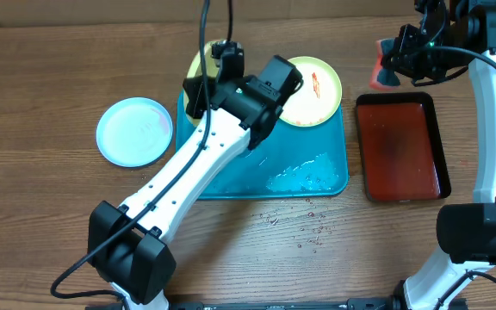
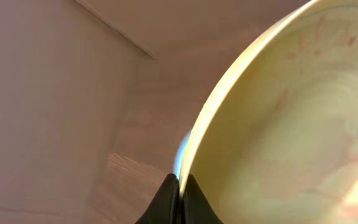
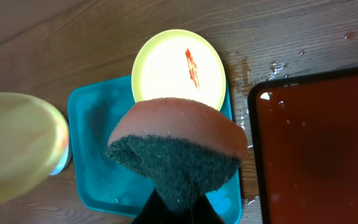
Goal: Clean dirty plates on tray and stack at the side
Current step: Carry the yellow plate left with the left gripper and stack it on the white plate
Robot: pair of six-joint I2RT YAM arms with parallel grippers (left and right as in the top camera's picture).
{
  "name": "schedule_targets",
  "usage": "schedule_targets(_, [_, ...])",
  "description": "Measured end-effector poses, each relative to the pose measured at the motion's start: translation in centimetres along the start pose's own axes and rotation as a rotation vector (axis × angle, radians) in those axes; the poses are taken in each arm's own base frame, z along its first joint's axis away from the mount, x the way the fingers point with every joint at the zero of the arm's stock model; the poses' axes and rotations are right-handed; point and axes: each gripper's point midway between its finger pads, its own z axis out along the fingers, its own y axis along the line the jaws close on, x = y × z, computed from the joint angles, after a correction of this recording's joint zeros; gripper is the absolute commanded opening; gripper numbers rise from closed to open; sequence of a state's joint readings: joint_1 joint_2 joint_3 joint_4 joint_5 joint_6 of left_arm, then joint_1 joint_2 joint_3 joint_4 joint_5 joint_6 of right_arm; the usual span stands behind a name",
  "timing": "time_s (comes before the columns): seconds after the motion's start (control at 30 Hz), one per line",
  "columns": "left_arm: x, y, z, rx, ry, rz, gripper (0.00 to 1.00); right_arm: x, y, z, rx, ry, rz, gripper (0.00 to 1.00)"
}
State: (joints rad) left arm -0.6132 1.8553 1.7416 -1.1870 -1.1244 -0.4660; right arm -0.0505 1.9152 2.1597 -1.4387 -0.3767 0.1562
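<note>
pinches the rim of one yellow plate (image 2: 291, 124) tight with the left end effector (image 2: 179, 198), at the tray's (image 1: 317, 176) far left corner. squeezes a sponge (image 3: 179, 149) in the right end effector (image 3: 174, 210), well apart from that plate. another yellow plate (image 1: 311, 90) on the tray, a blue-white plate (image 1: 134, 131) on the tabletop (image 1: 41, 86).

A large tray (image 1: 313, 142) lay at the middle of the table (image 1: 41, 86), nearer the far edge than the near one. One plate (image 1: 134, 131) lay flat on the table just left of it, apart from its rim. A second plate (image 1: 313, 90) sat in the large tray's far right corner, overhanging its far rim. A third plate (image 1: 198, 65) was over the far left corner, partly hidden by the left arm (image 1: 196, 168), which crossed the tray from the table's near left. A small tray (image 1: 401, 146) lay just right of the large one, towards the right edge. A sponge (image 1: 384, 73) was above the table behind the small tray's far left corner. Drops of water (image 1: 304, 228) lay on the table before the large tray.
</note>
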Motion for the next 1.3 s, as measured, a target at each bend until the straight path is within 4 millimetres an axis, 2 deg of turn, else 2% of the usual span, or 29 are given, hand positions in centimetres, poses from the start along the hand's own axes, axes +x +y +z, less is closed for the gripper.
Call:
schedule_targets(0.13, [2.8, -1.0, 2.5, 0.145, 0.183, -0.018, 0.04, 0.3, -0.1, 0.0, 0.002, 0.010, -0.001, 0.04])
schedule_targets(0.33, [6.9, 0.2, 8.6, 0.372, 0.494, -0.192, 0.04, 0.3, -0.1, 0.0, 0.003, 0.012, -0.010, 0.04])
schedule_targets(0.47, [9.0, 2.5, 12.4, 0.523, 0.635, -0.346, 0.04, 0.3, -0.1, 0.0, 0.003, 0.012, -0.013, 0.04])
schedule_targets(0.6, [11.2, 5.5, 16.2, 0.607, 0.696, -0.518, 0.05, 0.3, -0.1, 0.0, 0.002, 0.011, -0.014, 0.04])
schedule_targets(0.77, [16.1, 7.0, 20.0, 0.646, 0.763, -0.680, 0.04, 0.3, -0.1, 0.0, 0.002, 0.011, -0.015, 0.04])
schedule_targets(0.9, [19.2, 6.5, 21.2, 0.663, 0.792, -0.739, 0.04, 0.3, -0.1, 0.0, 0.002, 0.011, -0.014, 0.04])
schedule_targets(1.03, [20.6, 5.2, 22.3, 0.665, 0.767, -0.752, 0.04, 0.3, -0.1, 0.0, 0.003, 0.012, -0.014, 0.04])
schedule_targets(1.3, [20.0, 5.0, 23.7, 0.658, 0.689, -0.769, 0.05, 0.4, -0.1, 0.0, 0.003, 0.014, -0.013, 0.04])
